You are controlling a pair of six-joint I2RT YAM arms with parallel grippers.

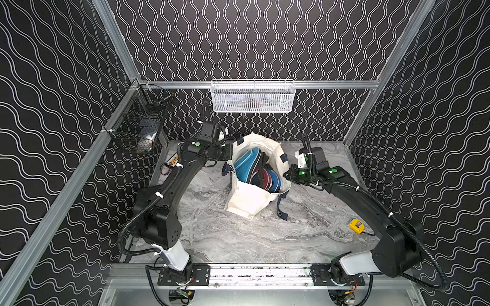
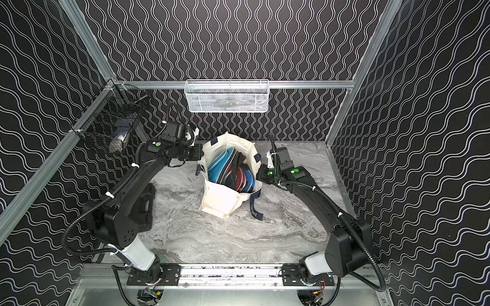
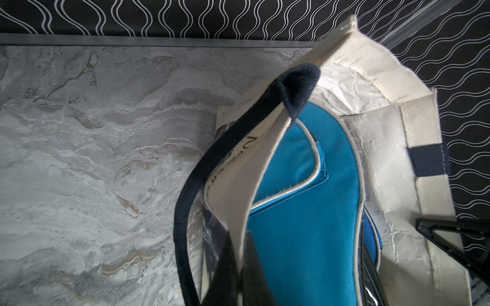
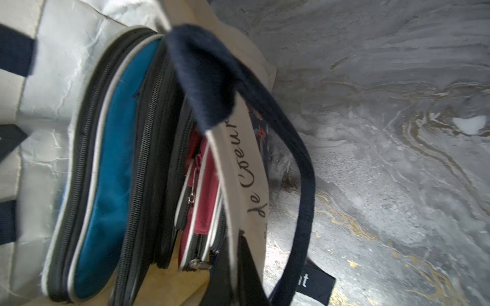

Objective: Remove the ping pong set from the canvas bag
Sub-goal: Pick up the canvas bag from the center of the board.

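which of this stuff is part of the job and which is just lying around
Job: canvas bag; paddle cases inside it; left gripper and right gripper, both clamped on its rim.
Lying about: white mesh basket; black wire basket; yellow gadget; black case.

Black script "de Coeur" runs along the canvas bag [image 4: 240,148] rim from the right jaws; white "nt" ends the navy strap [image 4: 316,280] beside them.

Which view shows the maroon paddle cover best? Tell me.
Right wrist view: the maroon paddle cover shows close up with its zipper pull, inside the canvas bag. Both top views show only a small reddish sliver; the left wrist view shows none.
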